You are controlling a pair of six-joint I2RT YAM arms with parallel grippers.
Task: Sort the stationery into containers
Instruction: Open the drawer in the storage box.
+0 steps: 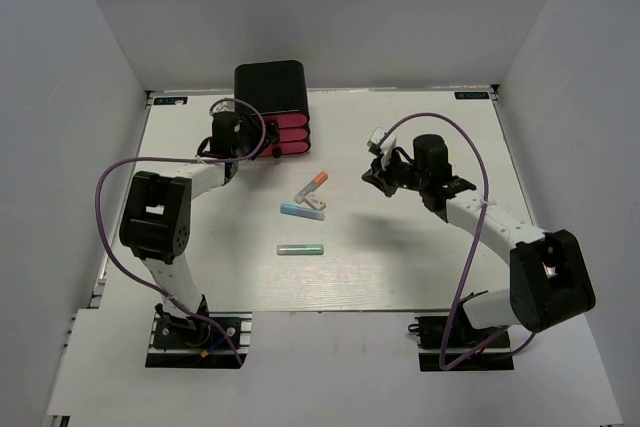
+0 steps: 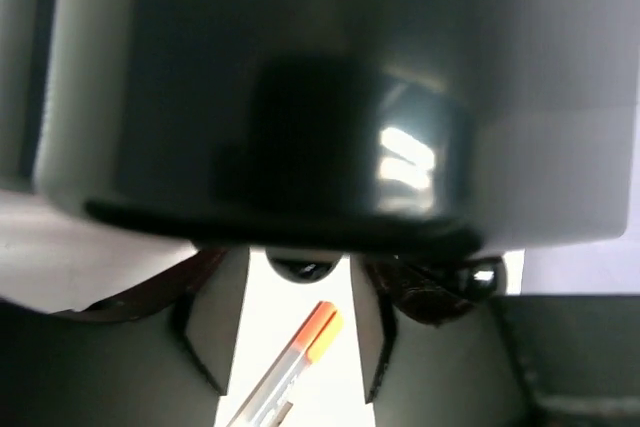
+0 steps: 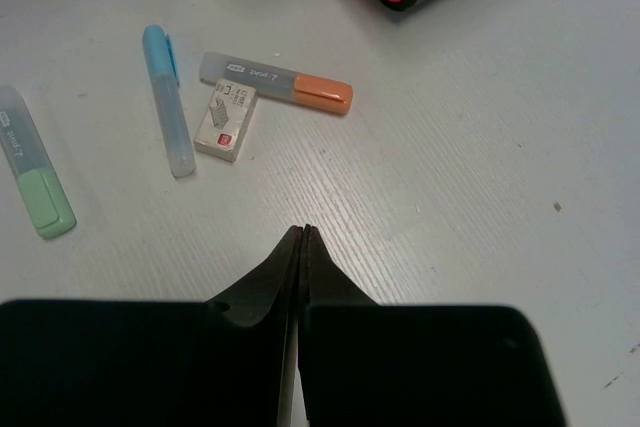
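Now our left gripper (image 2: 295,347) sits half open at the cabinet's (image 1: 270,82) pink drawers (image 1: 290,137), holding nothing. Our right gripper (image 3: 302,232) is pinched closed and empty. Before the cabinet, on the bench (image 1: 400,257), lie a grey pen (image 3: 275,83), blue pen (image 3: 168,102), eraser (image 3: 226,122) and green pen (image 3: 35,177).

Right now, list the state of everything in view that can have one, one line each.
Black rounded cabinet's three pink-red drawers, apparently shut.
Left pincer, open, at the drawer fronts.
Right pincer, shut, empty.
Grey marker with orange cap, capped, lying loose, unsorted.
Light blue pen, capped, lying loose.
Pale green marker, capped, lying loose.
White eraser block, lying flat, loose.
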